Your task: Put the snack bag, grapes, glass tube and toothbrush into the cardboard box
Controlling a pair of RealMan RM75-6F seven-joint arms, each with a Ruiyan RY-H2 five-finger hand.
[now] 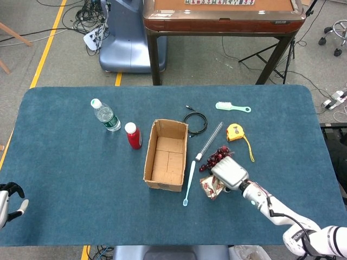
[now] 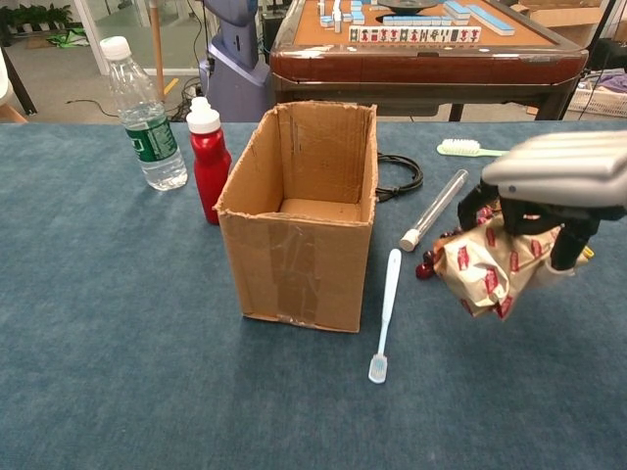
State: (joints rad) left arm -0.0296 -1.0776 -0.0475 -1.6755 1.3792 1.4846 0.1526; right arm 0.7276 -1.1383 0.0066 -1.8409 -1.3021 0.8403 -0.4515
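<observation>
Snack bag [image 2: 495, 269]: grasped from above by right hand [image 2: 554, 186], hanging clear of the table right of the empty cardboard box [image 2: 304, 211]; advisable to carry level over the rim before releasing; left hand [image 1: 8, 199] idle, fingers curled.

Snack bag [image 2: 493, 266] is tan with little red labels, grapes [image 1: 216, 157] dark red, toothbrush [image 2: 386, 305] pale blue-white, box [image 2: 299, 223] plain brown cardboard, table [image 1: 70, 162] teal. Glass tube [image 2: 434, 209] looks clear, I think.
</observation>
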